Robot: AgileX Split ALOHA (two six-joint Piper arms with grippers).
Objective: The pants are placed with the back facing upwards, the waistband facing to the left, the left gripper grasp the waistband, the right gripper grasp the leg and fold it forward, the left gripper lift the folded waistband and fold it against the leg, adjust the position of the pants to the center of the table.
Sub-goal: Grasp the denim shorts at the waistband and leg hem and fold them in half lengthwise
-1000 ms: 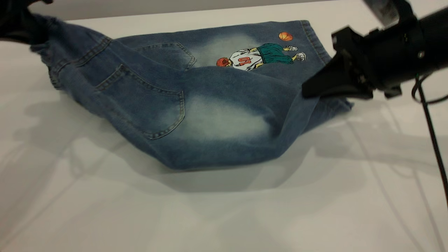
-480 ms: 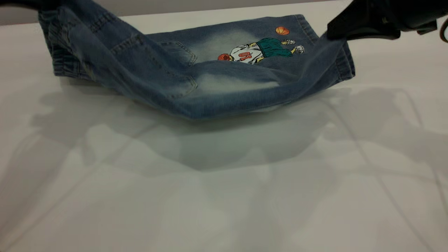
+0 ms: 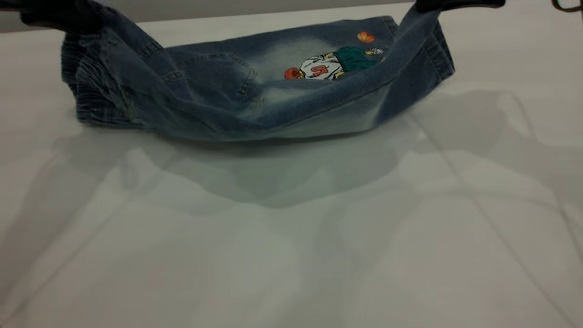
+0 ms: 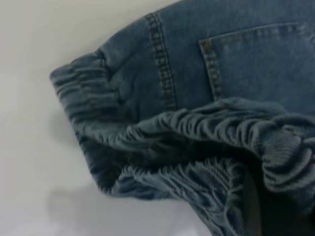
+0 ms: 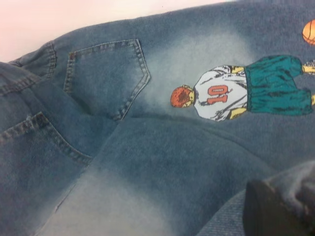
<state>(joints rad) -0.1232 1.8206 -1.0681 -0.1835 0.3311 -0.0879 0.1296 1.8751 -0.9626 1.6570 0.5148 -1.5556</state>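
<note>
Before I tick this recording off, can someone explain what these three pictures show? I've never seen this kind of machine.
Two robot arms work at a white table. The wide picture comes from a camera on their own side of the table; the two close-ups come from cameras on the arms' wrists. On the table are short blue denim pants with a basketball-player print. The left gripper, at the wide picture's top left, has pinched the ruched waistband and lifted it. The right gripper, at top right, has raised the plain leg by its hem. The near half hangs between them above the printed leg, which lies flat.
</note>
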